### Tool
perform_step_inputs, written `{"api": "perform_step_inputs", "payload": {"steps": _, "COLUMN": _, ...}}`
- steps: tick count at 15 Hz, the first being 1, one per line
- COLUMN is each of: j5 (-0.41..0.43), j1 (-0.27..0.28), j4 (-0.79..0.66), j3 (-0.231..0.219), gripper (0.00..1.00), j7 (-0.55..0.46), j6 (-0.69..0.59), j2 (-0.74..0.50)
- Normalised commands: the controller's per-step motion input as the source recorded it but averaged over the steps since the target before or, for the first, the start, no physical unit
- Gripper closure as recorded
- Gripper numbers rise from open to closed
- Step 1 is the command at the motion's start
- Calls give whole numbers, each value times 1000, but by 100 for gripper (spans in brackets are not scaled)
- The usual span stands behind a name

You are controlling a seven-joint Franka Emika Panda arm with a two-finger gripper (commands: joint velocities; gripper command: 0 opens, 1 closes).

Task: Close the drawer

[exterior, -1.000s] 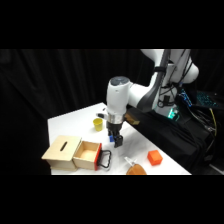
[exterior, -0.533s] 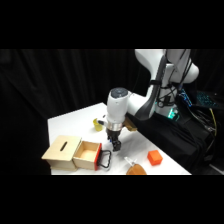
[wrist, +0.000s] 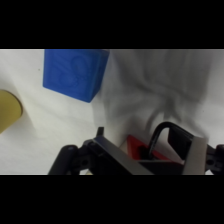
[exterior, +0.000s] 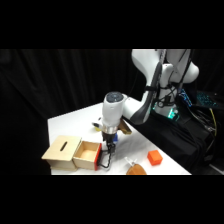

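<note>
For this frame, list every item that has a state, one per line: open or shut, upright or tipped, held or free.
drawer: pulled out of the box, open, inside looks empty.
black loop handle: on the drawer's red front, right by the gripper; contact unclear.
wooden box: upright on the table, slotted top up.
gripper: lowered at the drawer front.
blue cube: free on the table.
orange block: free on the table.

**Surfaces under my tool**

My pale, matt bare-wood box (exterior: 62, 152) has its light-wood drawer (exterior: 89, 154) showing the same unvarnished grain, with a smooth red-painted front panel (wrist: 140, 149) and a black loop handle (wrist: 167, 136) with a dull sheen. My glossy white plastic arm (exterior: 112, 112) shines. The blue cube (wrist: 75, 72) looks matt, faintly embossed. The white table (wrist: 145, 85) reads flat and matt.
</note>
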Motion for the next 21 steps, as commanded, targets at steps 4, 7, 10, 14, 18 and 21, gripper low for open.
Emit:
{"api": "perform_step_inputs", "payload": {"steps": 4, "j5": 63, "j1": 37, "j4": 171, "j3": -96, "gripper": 0, "j7": -35, "j6": 51, "j2": 94}}
{"api": "perform_step_inputs", "payload": {"steps": 7, "j5": 89, "j1": -18, "j4": 182, "j3": -55, "gripper": 0, "j7": -79, "j6": 22, "j2": 97}}
{"api": "perform_step_inputs", "payload": {"steps": 10, "j5": 101, "j1": -33, "j4": 192, "j3": -34, "gripper": 0, "j7": -106, "j6": -5, "j2": 95}}
{"api": "perform_step_inputs", "payload": {"steps": 14, "j5": 118, "j1": -42, "j4": 211, "j3": -14, "gripper": 0, "j7": -133, "j6": -35, "j2": 91}}
{"api": "perform_step_inputs", "payload": {"steps": 18, "j5": 142, "j1": -66, "j4": 233, "j3": 9, "gripper": 0, "j7": -166, "j6": -78, "j2": 88}}
{"api": "perform_step_inputs", "payload": {"steps": 21, "j5": 172, "j1": -118, "j4": 300, "j3": 51, "gripper": 0, "j7": -203, "j6": -149, "j2": 66}}
